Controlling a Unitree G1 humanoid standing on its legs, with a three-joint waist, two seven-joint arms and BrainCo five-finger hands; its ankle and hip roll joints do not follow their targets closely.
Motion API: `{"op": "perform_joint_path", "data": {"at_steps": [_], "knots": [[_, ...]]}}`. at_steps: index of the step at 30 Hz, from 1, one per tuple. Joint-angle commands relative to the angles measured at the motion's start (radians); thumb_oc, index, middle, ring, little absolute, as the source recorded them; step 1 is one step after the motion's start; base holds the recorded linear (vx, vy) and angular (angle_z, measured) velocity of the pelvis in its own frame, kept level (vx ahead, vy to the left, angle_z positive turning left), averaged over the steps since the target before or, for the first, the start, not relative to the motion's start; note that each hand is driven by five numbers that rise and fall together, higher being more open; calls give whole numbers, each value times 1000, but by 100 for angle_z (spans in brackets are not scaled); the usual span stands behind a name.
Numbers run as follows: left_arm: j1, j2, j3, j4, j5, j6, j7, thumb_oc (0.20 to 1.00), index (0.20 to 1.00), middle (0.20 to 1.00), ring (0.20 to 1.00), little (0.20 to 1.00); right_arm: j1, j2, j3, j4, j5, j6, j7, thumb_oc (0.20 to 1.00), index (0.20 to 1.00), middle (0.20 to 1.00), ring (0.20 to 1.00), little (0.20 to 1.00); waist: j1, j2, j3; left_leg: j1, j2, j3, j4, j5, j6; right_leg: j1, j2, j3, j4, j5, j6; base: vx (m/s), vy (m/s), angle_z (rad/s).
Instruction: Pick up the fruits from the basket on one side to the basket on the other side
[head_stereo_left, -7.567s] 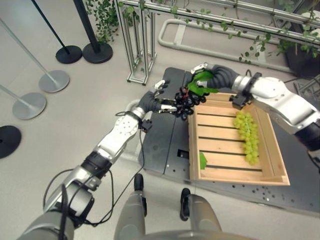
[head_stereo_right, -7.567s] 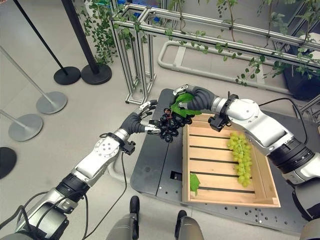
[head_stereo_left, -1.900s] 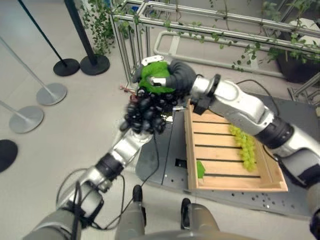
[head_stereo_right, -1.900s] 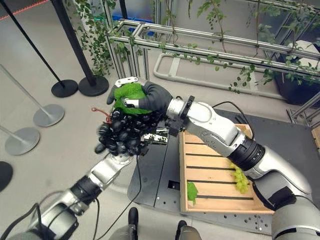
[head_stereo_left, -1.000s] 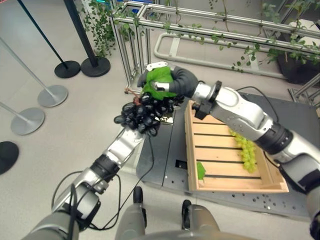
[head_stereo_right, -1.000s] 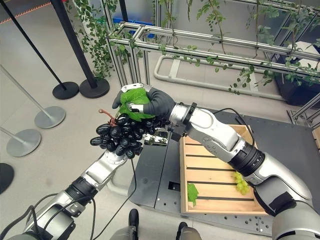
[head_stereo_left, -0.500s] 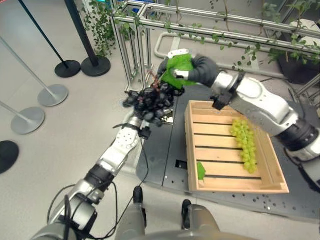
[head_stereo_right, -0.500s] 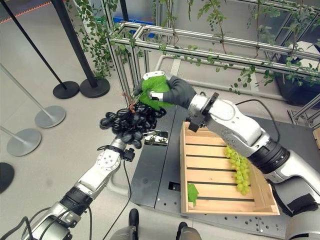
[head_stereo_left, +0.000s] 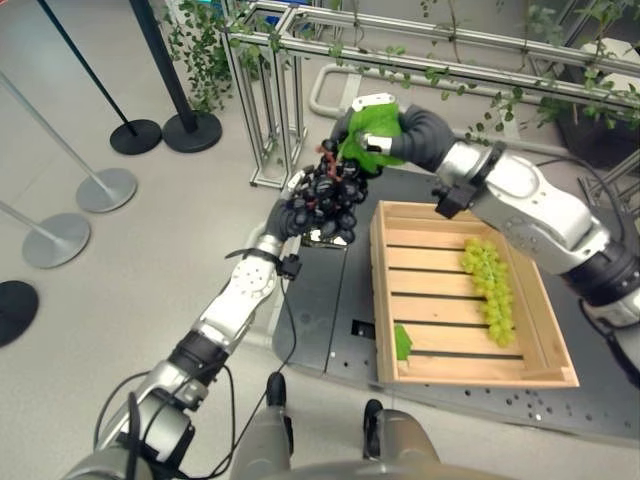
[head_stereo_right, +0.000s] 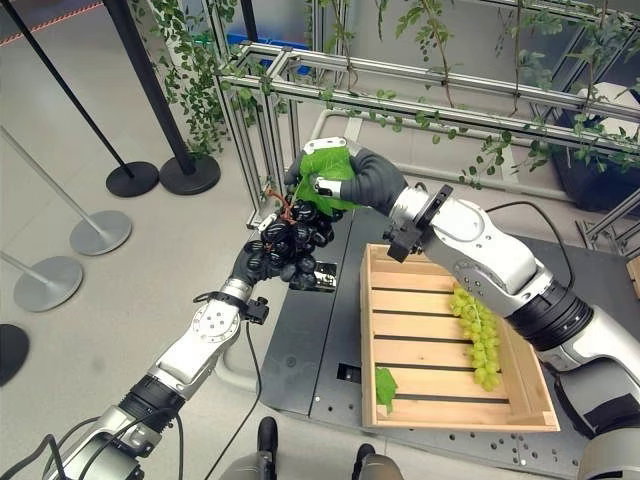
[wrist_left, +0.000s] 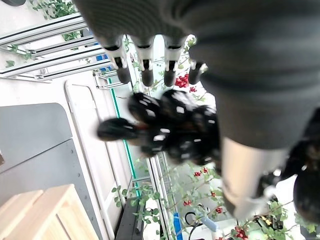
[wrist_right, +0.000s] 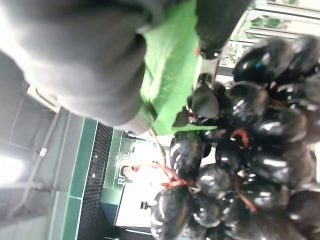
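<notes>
Left eye view: right hand (head_stereo_left: 400, 135) is raised over the platform (head_stereo_left: 320, 290) beside the crate (head_stereo_left: 465, 360), fingers curled tight round a green leaf (head_stereo_left: 368, 135). The dark grapes (head_stereo_left: 330, 200) hang from that leaf. Left hand (head_stereo_left: 285, 215) sits under the bunch, touching it. Green grapes (head_stereo_left: 488, 280) lie in the crate.

Right eye view: same arrangement; the bunch hangs clear of the crate's left edge.

Left wrist view: left hand's fingers (wrist_left: 145, 65) are nearly straight, spread behind the bunch, not clamped.

Right wrist view: right hand pinches the leaf; dark grapes hang just beside it.
</notes>
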Motion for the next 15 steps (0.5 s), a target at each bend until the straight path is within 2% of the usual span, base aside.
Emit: {"op": "perform_joint_path", "data": {"at_steps": [1,8,15], "knots": [[-73,-18,-6,-82,23,-73,28,1000,1000,1000,1000,1000,-17,45,-79,-24,41,-71,-18,200,200,200,200,200,-5,-26,-47,-12,10,-51,149,-214,-16,25,-45,19,-141,79,68,0,0,0],[-115,-29,-30,-73,21,-78,33,1000,1000,1000,1000,1000,-7,76,-60,7,31,-60,-20,200,200,200,200,200,-8,-23,-46,-12,10,-51,149,-214,-16,24,-45,21,-142,80,68,0,0,0],[-100,-5,-34,-74,-62,-76,-41,1000,1000,1000,1000,1000,-6,64,-66,60,-23,-44,-25,200,200,200,200,200,-6,-19,-48,-9,10,-51,148,-214,-16,26,-45,21,-141,80,69,0,0,0]]}}
